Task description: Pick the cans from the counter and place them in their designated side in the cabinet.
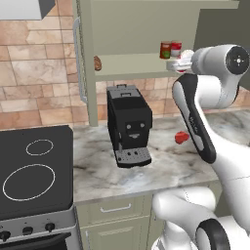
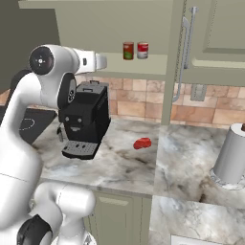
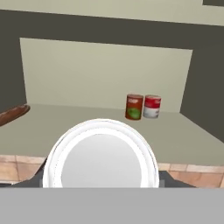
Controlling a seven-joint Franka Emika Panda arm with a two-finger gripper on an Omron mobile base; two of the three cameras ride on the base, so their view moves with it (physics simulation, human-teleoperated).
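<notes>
The tool [image 1: 178, 64] is raised to the height of the cabinet [image 1: 122, 29] shelf, just off the shelf's front edge near its right end; whether its jaws are released or clenched cannot be told, as the fingers are hidden. Two cans stand upright on the shelf board near the right end, set back toward the rear wall and side by side: the dark can [image 3: 134, 107] with a red-and-green label on the left, the red can [image 3: 152, 106] with a white band beside it on the right. A brown object [image 3: 13, 114] lies at the shelf's left edge. Below, on the table [image 1: 161, 166], a black coffee machine [image 1: 128, 124] stands near the back edge, a small red lumpy object [image 1: 181, 137] to its right, and a paper towel roll [image 2: 232, 155] further right.
</notes>
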